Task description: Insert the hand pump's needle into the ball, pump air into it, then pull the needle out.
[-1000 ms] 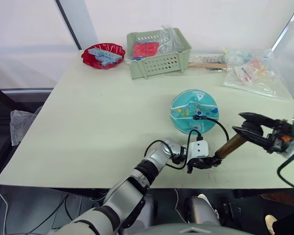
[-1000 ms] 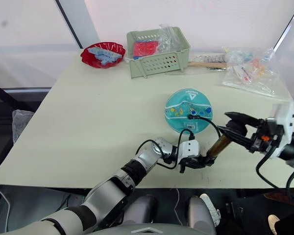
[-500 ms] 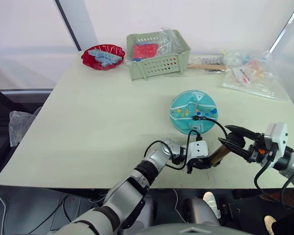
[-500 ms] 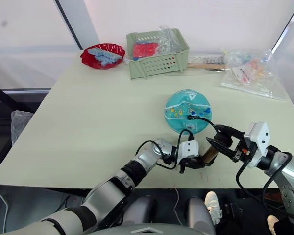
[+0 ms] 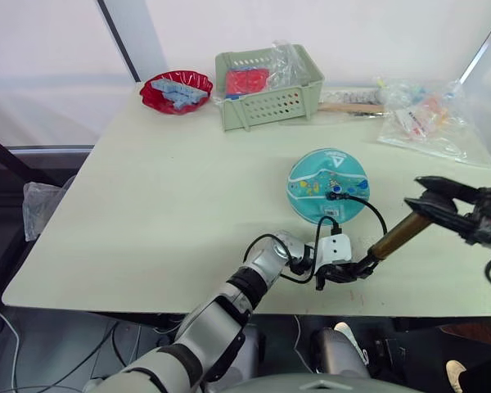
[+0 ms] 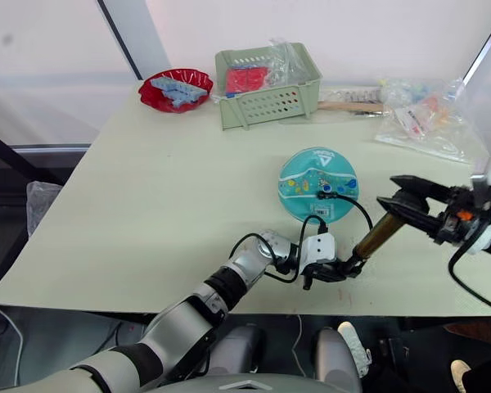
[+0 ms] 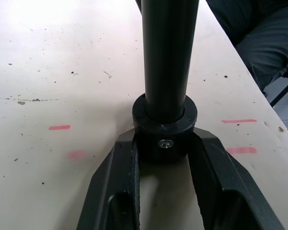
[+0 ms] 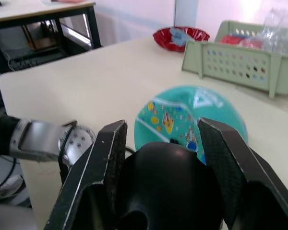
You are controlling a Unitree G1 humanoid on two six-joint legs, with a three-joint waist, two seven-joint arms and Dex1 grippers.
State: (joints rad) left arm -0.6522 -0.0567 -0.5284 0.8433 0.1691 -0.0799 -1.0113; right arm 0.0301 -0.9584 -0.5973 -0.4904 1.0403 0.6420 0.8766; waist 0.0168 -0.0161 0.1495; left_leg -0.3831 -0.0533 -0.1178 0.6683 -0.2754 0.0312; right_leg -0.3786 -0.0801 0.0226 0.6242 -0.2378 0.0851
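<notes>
I have the worktop (image 5: 164, 188) under me, the teal ball (image 5: 327, 185) sitting at about two o'clock of its middle, needle (image 5: 332, 196) seated in it. The hand pump (image 5: 397, 236) lies tilted at four o'clock of the ball. My left pincer (image 5: 348, 273) is clamped on its black base cap, my right pincer (image 5: 430, 205) is closed around the T-handle. Since half a second ago the handle has drawn outward from its pushed-in spot, so I judge an upstroke mid-pumping
</notes>
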